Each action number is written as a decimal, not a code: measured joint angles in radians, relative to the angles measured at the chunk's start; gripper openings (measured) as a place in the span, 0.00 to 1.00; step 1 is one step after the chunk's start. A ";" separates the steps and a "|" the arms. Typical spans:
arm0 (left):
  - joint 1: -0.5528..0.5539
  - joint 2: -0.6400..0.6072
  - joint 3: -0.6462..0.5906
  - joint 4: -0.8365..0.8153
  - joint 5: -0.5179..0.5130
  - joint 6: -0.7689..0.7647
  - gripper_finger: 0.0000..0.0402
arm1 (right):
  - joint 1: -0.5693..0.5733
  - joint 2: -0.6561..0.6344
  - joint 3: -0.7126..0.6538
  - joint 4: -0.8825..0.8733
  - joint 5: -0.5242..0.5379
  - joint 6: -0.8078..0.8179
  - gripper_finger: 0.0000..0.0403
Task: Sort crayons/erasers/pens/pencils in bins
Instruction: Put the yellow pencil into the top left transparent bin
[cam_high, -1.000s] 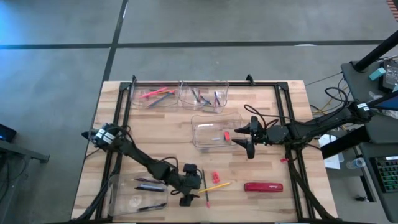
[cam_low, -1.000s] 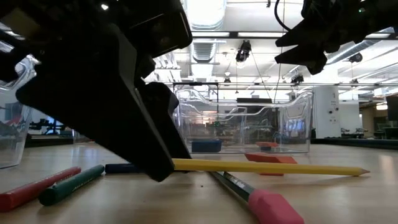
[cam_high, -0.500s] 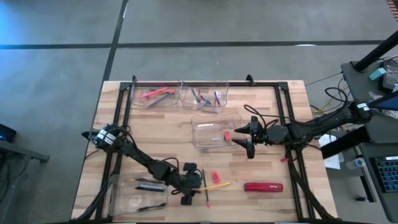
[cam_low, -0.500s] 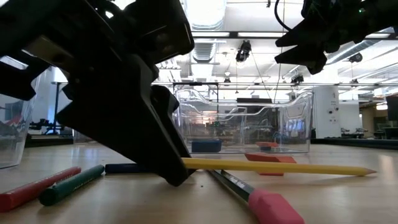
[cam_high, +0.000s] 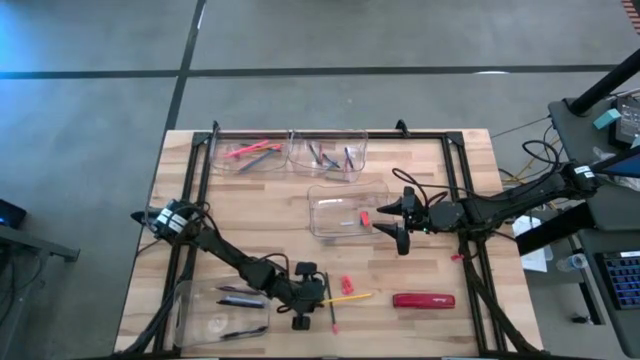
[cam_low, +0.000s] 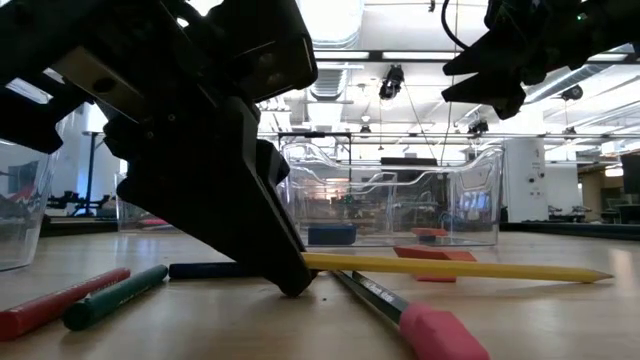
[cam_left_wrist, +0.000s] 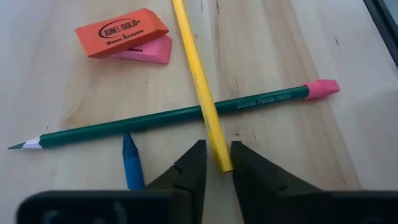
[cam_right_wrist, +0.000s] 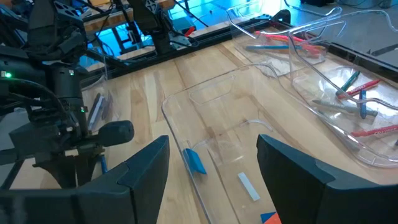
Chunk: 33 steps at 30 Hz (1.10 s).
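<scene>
My left gripper (cam_left_wrist: 219, 163) is at the table's near middle, shut on the end of a yellow pencil (cam_left_wrist: 196, 74) that lies crossed over a green pencil (cam_left_wrist: 168, 118) with a pink tip. An orange eraser (cam_left_wrist: 121, 32) rests on a pink eraser (cam_left_wrist: 149, 53) just beyond, and a blue crayon (cam_left_wrist: 130, 163) lies beside the fingers. In the high view the gripper (cam_high: 322, 298) sits right of the near-left bin (cam_high: 222, 310). My right gripper (cam_high: 400, 222) hangs open above the right end of the middle bin (cam_high: 347, 210). My left gripper pinches the yellow pencil's blunt end (cam_left_wrist: 221, 163) between its two fingers. The fingers slant down from the table's left and lie in line with the pencil. The pencil (cam_low: 450, 267) stays low, nearly level, resting across the green pencil (cam_low: 372, 293).
Two far bins (cam_high: 250, 152) (cam_high: 327, 155) hold coloured sticks. A red oblong object (cam_high: 423, 300) lies right of the pencils. A red crayon (cam_low: 55, 302) and a green crayon (cam_low: 115, 296) lie near the left gripper. Black frame rails (cam_high: 195, 200) run along the table's sides.
My left gripper has shut: in the low view its near finger has swung in against the yellow pencil's end. The pencil has slid a little toward the table's right edge, still lying over the green pencil. The hand itself has stayed in place.
</scene>
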<state>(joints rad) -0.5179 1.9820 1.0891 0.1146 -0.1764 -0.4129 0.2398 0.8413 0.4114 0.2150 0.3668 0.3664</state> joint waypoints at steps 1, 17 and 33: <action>0.000 0.000 0.000 0.000 0.000 0.000 0.13 | 0.000 0.000 0.000 0.000 0.000 0.000 0.57; 0.012 -0.183 -0.001 -0.147 -0.082 0.031 0.03 | 0.000 0.000 0.000 0.000 0.000 -0.003 0.57; 0.276 -0.836 -0.042 -0.886 -0.635 0.184 0.03 | 0.000 0.000 0.000 0.005 0.001 -0.014 0.57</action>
<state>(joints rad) -0.2423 1.1456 1.0466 -0.7709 -0.8117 -0.2289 0.2398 0.8413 0.4114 0.2199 0.3676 0.3527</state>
